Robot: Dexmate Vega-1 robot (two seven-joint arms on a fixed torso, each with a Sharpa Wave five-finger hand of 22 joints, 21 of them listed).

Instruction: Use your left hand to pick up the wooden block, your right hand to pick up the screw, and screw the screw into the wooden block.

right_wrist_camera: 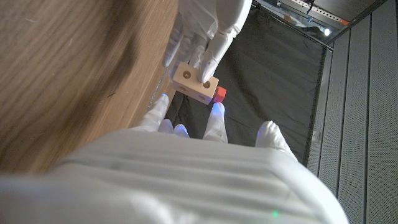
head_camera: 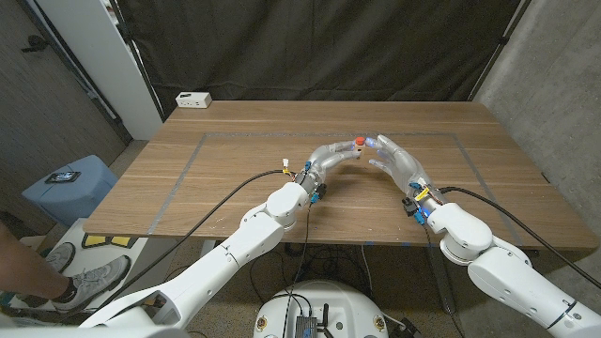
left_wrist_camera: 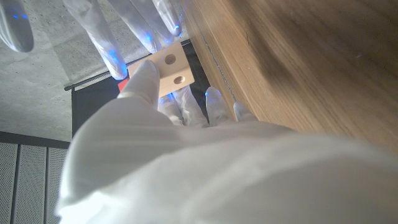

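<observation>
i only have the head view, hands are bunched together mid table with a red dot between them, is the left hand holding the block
Observer: Yes. In the left wrist view the left hand grips the wooden block between thumb and fingers.
Operator: which way do the holes face
Observer: The right wrist view shows two holes on the block face turned toward the right hand.
Operator: and the red thing, is it in a hole yet
Observer: Not that I can see. The red piece sits beside the block's edge by the right hand's fingertips; both visible holes look empty.
</observation>
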